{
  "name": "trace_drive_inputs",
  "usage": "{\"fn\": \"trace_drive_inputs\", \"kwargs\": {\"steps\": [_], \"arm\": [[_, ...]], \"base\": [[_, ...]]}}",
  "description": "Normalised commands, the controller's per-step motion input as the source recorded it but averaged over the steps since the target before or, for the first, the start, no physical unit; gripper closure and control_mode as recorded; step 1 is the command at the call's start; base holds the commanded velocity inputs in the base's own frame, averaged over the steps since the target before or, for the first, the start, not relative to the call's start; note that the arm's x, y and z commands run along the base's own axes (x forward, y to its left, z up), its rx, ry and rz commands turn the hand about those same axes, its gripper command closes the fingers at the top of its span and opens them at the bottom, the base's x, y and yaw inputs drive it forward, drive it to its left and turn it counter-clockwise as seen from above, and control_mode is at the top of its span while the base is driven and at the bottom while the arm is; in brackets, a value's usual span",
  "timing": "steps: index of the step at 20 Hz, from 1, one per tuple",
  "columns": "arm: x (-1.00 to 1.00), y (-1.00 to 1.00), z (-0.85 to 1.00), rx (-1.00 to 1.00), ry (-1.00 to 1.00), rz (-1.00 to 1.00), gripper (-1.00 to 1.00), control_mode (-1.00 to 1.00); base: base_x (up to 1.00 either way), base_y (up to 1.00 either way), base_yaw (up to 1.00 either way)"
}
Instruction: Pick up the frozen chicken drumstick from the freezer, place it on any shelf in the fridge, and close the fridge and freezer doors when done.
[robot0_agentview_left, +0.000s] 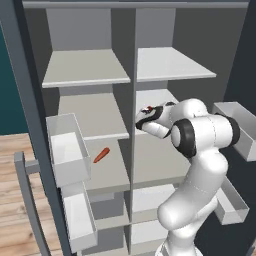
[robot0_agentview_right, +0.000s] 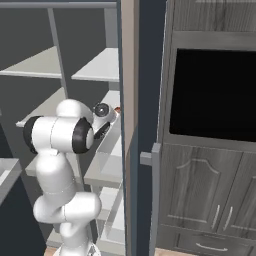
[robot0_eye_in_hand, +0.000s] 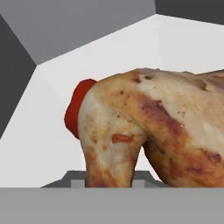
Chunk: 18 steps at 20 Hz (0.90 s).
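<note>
Arm reaches into the fridge (robot0_agentview_left: 170, 65), the wider right-hand column of the open cabinet; hand sits over the middle shelf (robot0_agentview_left: 155, 102), near its front left corner beside the central divider. Gripper (robot0_agentview_left: 143, 118) is clamped shut on the frozen chicken drumstick (robot0_eye_in_hand: 153, 131). In the hand view the drumstick sits right at the camera, golden-brown with tan patches, above the pale shelf floor. A small round red item (robot0_eye_in_hand: 76, 111) lies just behind the drumstick's left side; contact between them cannot be judged. In the freezer (robot0_agentview_left: 85, 75), left column, a thin orange-red stick (robot0_agentview_left: 101, 155) lies on the third shelf, toward its front. Both doors stand open; freezer door (robot0_agentview_left: 25, 125) carries white bins (robot0_agentview_left: 67, 155).
</note>
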Motion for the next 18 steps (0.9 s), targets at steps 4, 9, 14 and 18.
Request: {"fn": "trace_drive_inputs", "kwargs": {"steps": [4,9,14,18], "arm": [[0.62,0.0,-0.48,0.0,0.0,0.04,1.0,-1.0],[0.18,0.1,-0.43,-0.01,0.0,0.04,-1.0,-1.0],[-0.2,0.16,-0.05,-0.01,-0.1,0.02,-1.0,-1.0],[-0.56,0.16,0.21,0.0,-0.1,0.0,-1.0,-1.0]], "base": [[0.0,0.0,0.0],[0.0,0.0,0.0],[0.0,0.0,0.0],[0.0,0.0,0.0]]}}
